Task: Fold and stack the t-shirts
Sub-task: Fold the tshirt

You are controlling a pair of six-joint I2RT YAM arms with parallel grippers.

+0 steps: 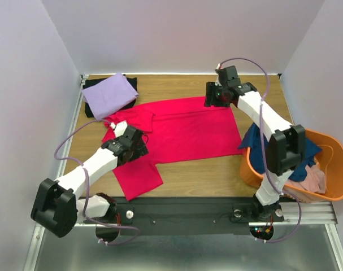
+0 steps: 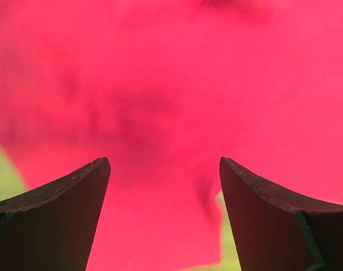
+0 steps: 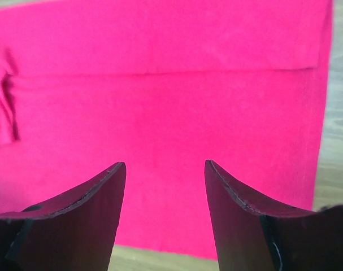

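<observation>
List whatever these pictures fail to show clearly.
Top view: black t-shirt mostly covered by the lavender t-shirt; its fold is unreadable.
Top view: the right arm crosses the orange tub, hiding part of the navy t-shirt and dusty pink t-shirt; any shirts beneath are unseen.
Left wrist view: crimson t-shirt blurred beyond the open left claw; its folds unclear.

T-shirts on the counter [image 1: 216, 169]: three, namely one crimson-pink t-shirt [image 1: 188, 130], one lavender t-shirt [image 1: 109, 95], one black t-shirt [image 1: 92, 83]
Tubs: one orange tub [image 1: 336, 195]
T-shirts in the orange tub: two showing, one navy blue t-shirt [image 1: 309, 148], one dusty pink t-shirt [image 1: 313, 178]
Tools: two, the left tool [image 2: 164, 164] and the right tool [image 3: 164, 165]
</observation>
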